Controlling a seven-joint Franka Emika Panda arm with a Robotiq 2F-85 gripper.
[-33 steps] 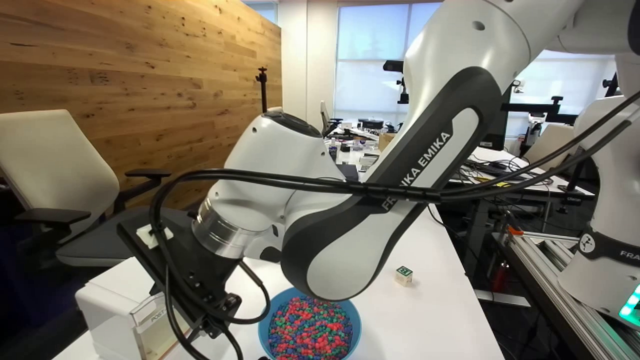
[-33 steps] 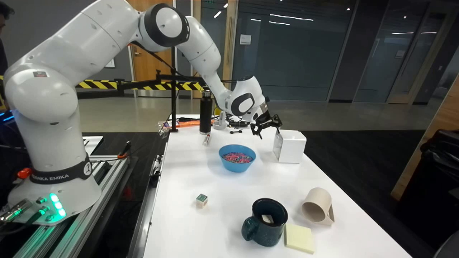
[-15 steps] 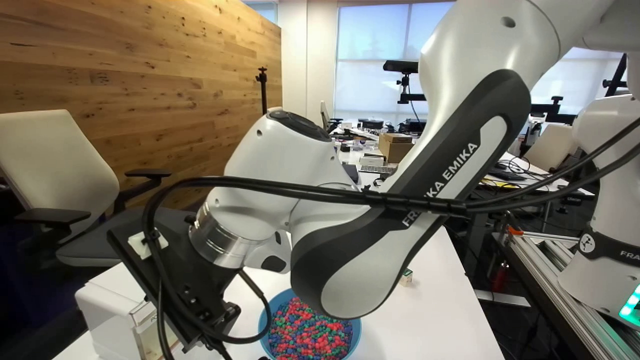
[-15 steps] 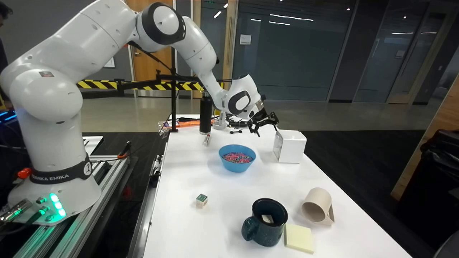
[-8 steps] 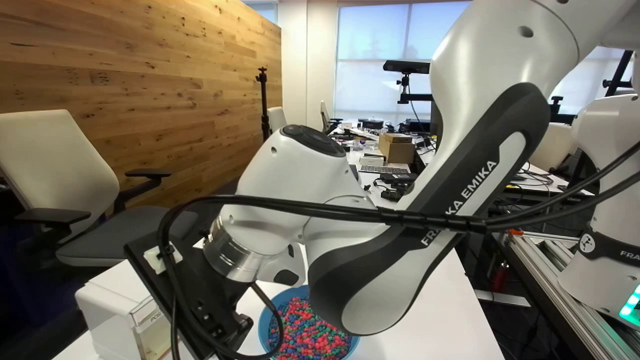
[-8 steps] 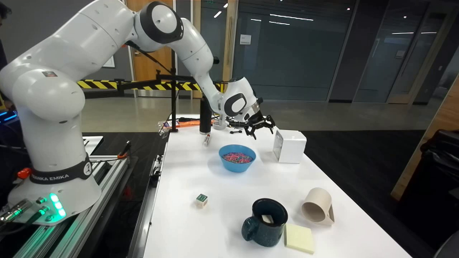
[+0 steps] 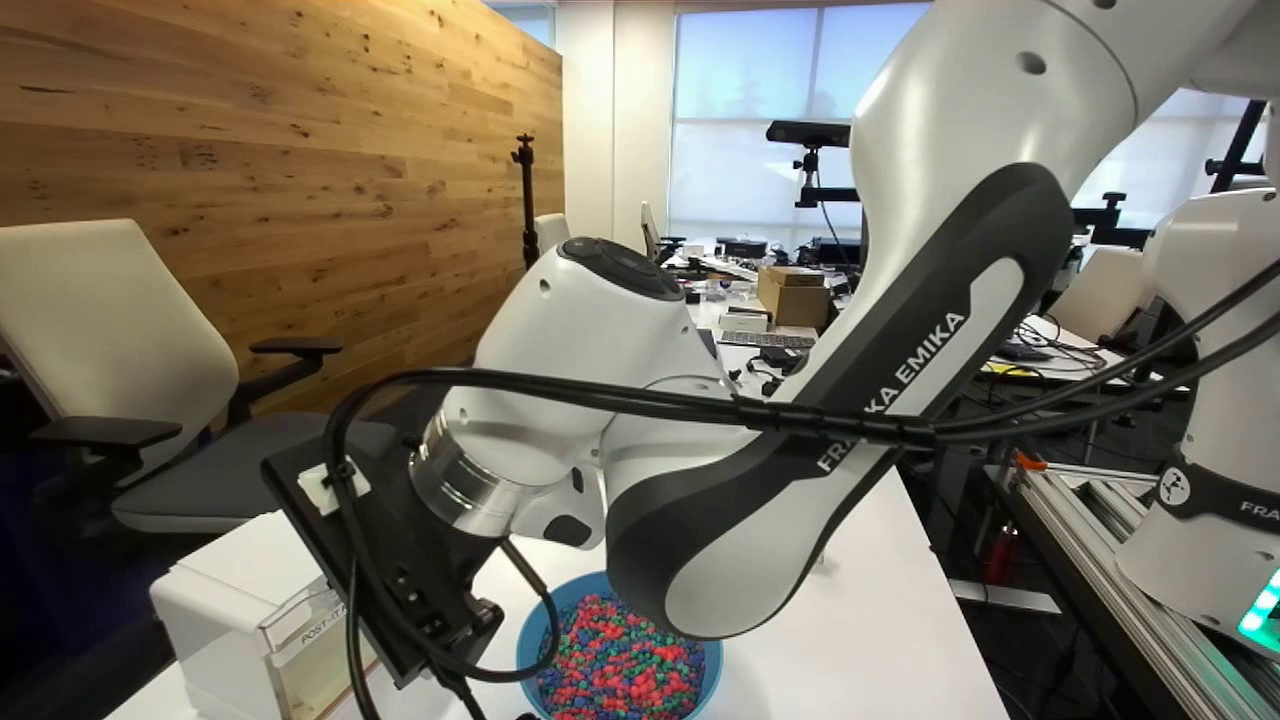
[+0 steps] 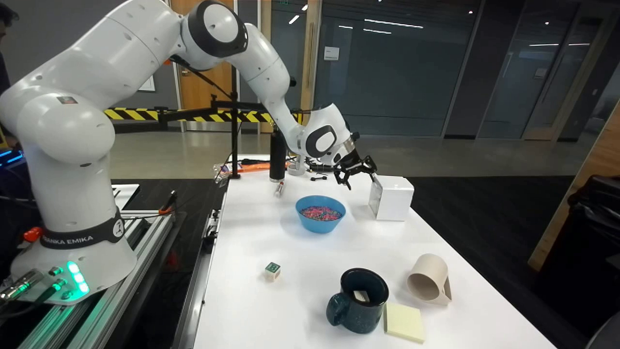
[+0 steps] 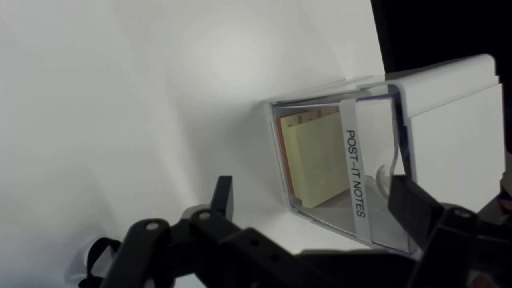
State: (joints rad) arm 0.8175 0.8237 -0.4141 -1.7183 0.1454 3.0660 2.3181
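Right of wrist view: white dispenser [image 9: 456, 144], gripper [image 9: 311, 182] spread

One finger [image 9: 412, 208] hides part of the dispenser; contact unclear. In an exterior view, bowl [image 7: 712, 652] cut off below. Label [image 9: 354, 168] reads "POST-IT NOTES"; arm [image 7: 900, 355], "FRANKA EMIKA", partly under cable [image 7: 820, 420].

Plain white across the counter [image 8: 252, 232], and jet black on the claw [image 8: 361, 184]! White too on the dispenser [image 8: 395, 198], dark capitals down its pale label strip [image 9: 355, 172], soft yellow on the notes [image 9: 320, 160] inside. Now sky blue, that's the bowl [image 8: 319, 226], and its bits [image 7: 625, 665] are a speckle of red, green and blue! Cream cube [image 8: 272, 272], green top. Dark teal mug [image 8: 358, 315], lightly flecked; beige mug [image 8: 428, 272] near the counter's long edge; note pad [image 8: 404, 323], pale yellow.
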